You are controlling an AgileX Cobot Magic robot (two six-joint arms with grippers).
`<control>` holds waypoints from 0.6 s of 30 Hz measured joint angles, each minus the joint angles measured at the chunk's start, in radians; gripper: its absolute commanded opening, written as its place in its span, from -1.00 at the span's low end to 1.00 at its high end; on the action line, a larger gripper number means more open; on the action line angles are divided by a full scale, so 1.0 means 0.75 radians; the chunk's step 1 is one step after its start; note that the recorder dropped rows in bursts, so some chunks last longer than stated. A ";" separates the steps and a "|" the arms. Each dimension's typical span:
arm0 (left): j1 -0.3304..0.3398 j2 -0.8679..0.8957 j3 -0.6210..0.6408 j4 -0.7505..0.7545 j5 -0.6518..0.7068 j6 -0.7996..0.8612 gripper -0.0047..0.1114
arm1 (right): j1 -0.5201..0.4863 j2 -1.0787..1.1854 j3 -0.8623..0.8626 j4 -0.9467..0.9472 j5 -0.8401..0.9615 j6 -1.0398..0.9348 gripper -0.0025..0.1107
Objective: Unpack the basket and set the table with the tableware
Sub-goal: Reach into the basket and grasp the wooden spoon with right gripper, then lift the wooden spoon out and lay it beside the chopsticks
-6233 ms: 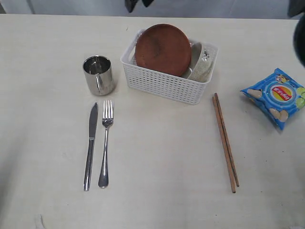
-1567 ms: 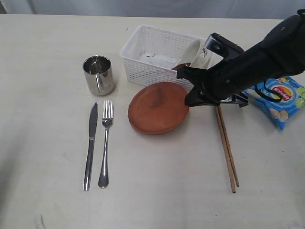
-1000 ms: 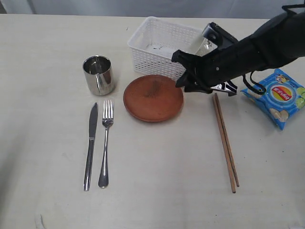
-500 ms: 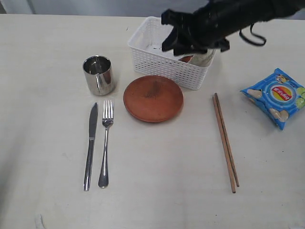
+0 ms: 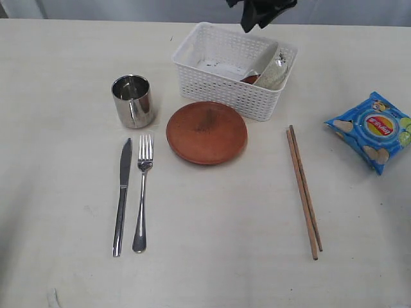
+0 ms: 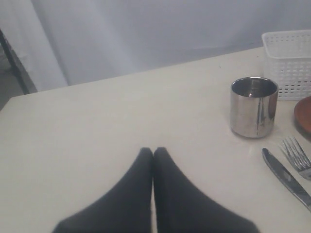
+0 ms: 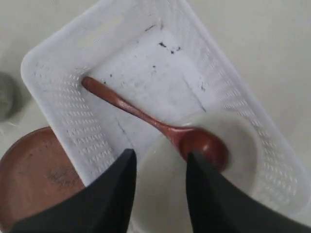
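Right gripper [image 7: 160, 162]: mine, jaws parted with a clear gap, nothing held, hanging above the white perforated plastic basket [image 7: 73, 116]. Left gripper [image 6: 153, 153]: fingertips pressed together, empty, well above the pale beige table [image 6: 97, 121]. Contents directly beneath my right jaws: one dark red wooden spoon [image 7: 146, 115], handle lying across the basket floor, head resting inside one pale speckled bowl [image 7: 243, 162] that leans in the basket's end. Reddish-brown round plate [image 7: 34, 170]: already on the table, just outside the basket wall below me. Handling note, as I judge it: take the spoon first, closing across the mid-handle, well clear of the wall and the bowl rim, then lift straight up so the head slips out without tipping the bowl. Markings: blue chip bag [image 5: 372, 128], off to my side, carries a red-and-yellow roundel; lettering too small to read. No other writing legible.
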 measured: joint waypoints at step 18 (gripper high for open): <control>0.000 0.000 0.000 0.000 0.000 0.000 -0.92 | 0.215 0.325 -0.084 -0.322 -0.084 -0.313 -0.02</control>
